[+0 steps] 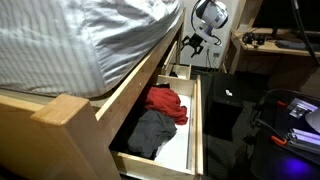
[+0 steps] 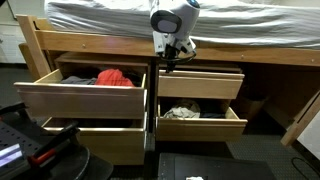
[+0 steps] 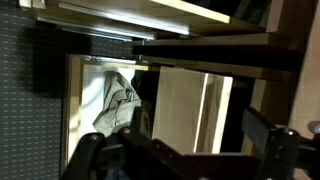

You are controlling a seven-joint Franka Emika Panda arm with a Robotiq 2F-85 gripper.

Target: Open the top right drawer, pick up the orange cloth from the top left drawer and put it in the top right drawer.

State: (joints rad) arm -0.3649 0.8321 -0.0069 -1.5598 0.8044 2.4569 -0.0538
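Lying right of centre in the wide-open top left drawer (image 2: 75, 98), the orange cloth (image 2: 116, 77) rests against a dark grey garment (image 1: 150, 132). At centre, the gripper (image 2: 170, 58) hangs with its fingers spread apart and empty, just under the bed rail (image 2: 250, 50) and at the near corner of the top right drawer (image 2: 200, 85), which looks only partly drawn out. Below it, a lower drawer (image 2: 205, 125) stands open with a pale cloth (image 2: 182, 112) inside. Risks from here: fingers slipping off the thin drawer front, the wrist knocking the rail above, or, later, a grab at the orange bundle dragging the grey garment along.
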